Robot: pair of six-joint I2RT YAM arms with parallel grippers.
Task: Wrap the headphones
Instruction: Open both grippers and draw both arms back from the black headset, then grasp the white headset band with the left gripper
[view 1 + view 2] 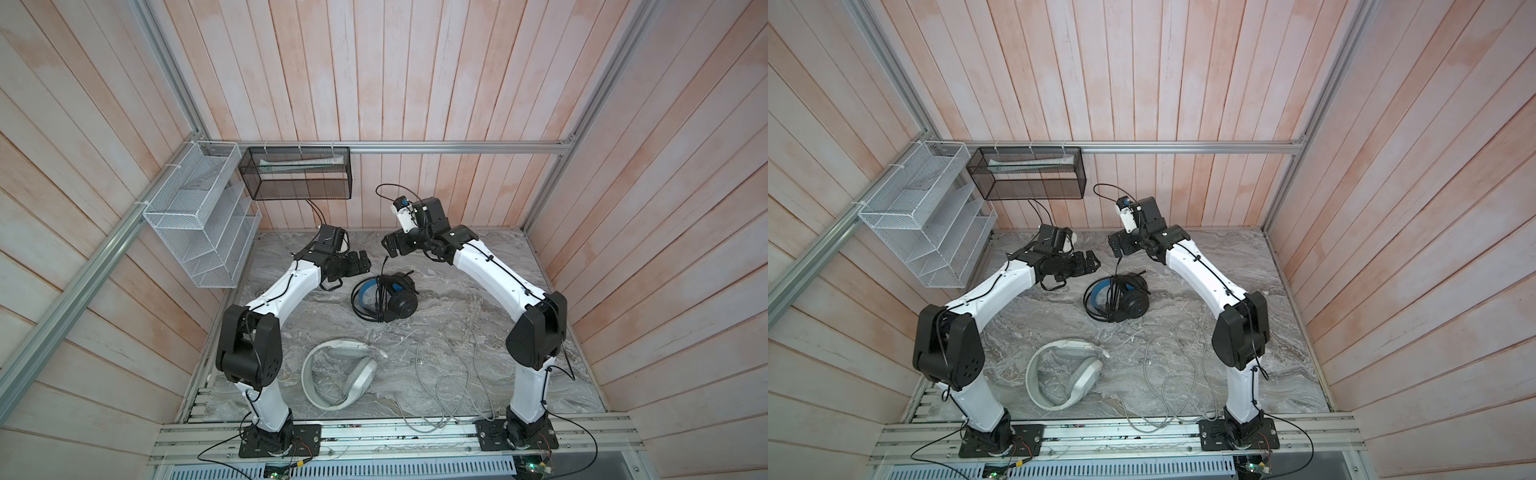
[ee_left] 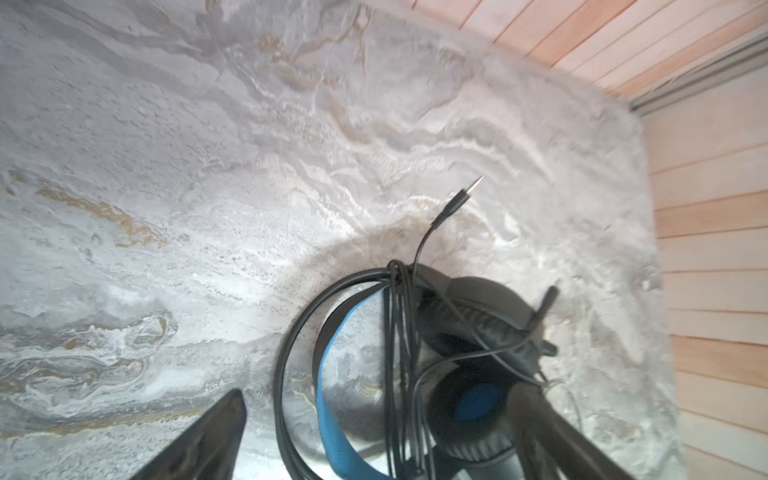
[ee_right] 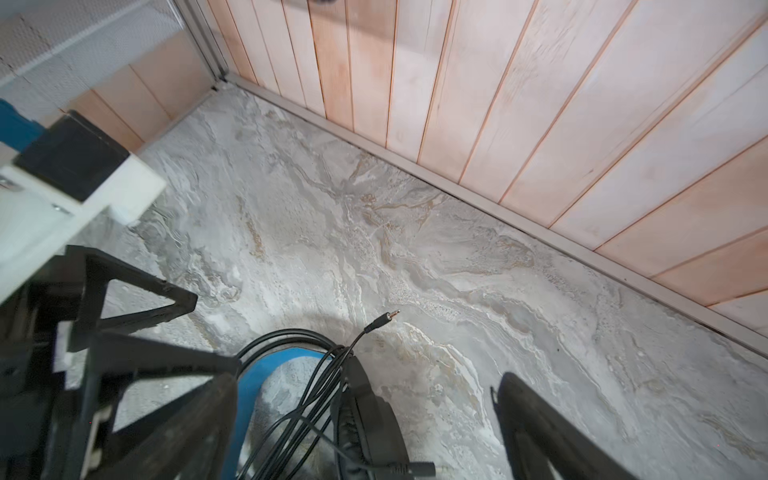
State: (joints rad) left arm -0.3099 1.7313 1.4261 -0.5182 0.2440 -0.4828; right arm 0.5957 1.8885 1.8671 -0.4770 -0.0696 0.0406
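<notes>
While both arms reach over the far half of the marble-patterned tabletop (image 1: 457,291), neither holds anything: the left gripper (image 1: 365,261) and the right gripper (image 1: 387,247) each have their jaws spread wide, as both wrist views show. Just below and between them lies the black headset (image 1: 399,305) with its blue inner headband. Its black cable (image 1: 379,299) is bundled in turns across the band, and the jack plug (image 2: 473,187) sticks out free. A pale angular emblem (image 1: 409,307) marks the outer earcup; any lettering is too small to read. Nearer the front, the white-grey headset (image 1: 359,378) lies flat, its grey cable (image 1: 417,357) sprawled in loose loops toward the right arm's base.
</notes>
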